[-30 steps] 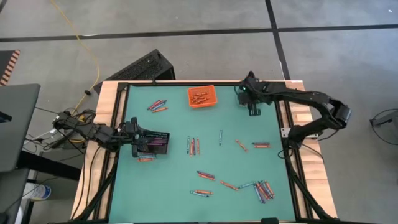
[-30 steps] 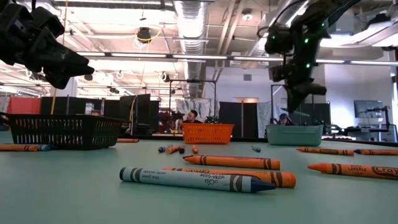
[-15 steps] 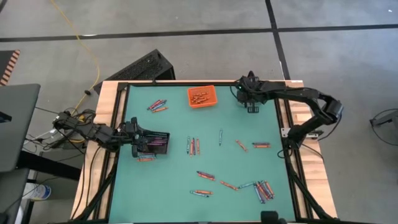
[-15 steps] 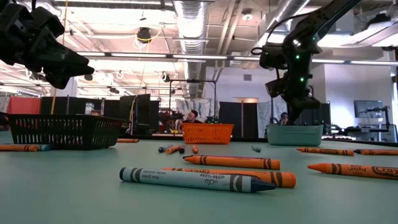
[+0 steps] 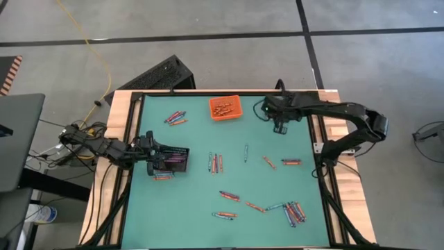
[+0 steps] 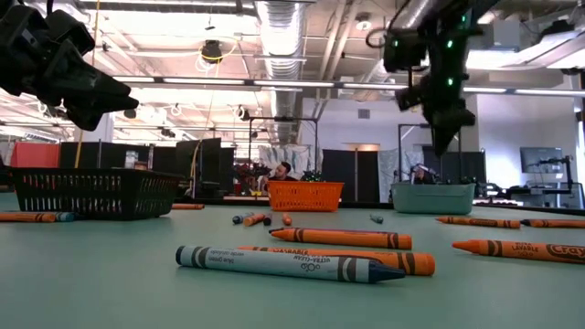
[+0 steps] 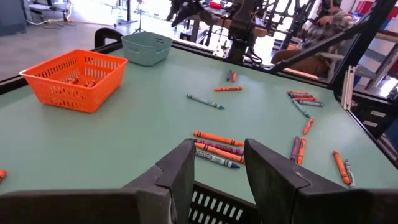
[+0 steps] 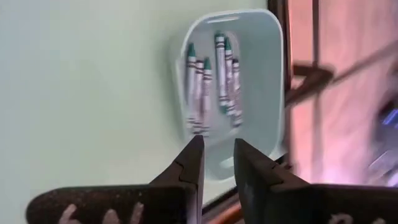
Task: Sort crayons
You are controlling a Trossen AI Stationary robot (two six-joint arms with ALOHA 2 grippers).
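Note:
Crayons lie scattered on the green table, in a cluster at mid-table [image 5: 216, 163] and another cluster near the front right [image 5: 293, 212]. A teal bin [image 8: 230, 87] at the far right holds several teal crayons [image 8: 211, 81]. My right gripper [image 8: 216, 158] hangs open above the bin's near rim, pointing steeply down, with nothing between its fingers. It also shows high over the bin in the low view [image 6: 445, 137]. My left gripper [image 7: 217, 171] waits open and level at the table's left, over the black bin [image 5: 171, 158], which holds purple-pink crayons.
An orange bin [image 5: 225, 107] with orange crayons stands at the far middle. More crayons [image 5: 162, 177] lie at the far left [image 5: 176, 118] and beside the black bin. A blue and an orange crayon [image 6: 288, 262] lie close to the low camera. A wooden frame [image 5: 326, 139] borders the table.
My right gripper first dipped toward the teal bin, then rose again above it, rolling about its own axis as it went.

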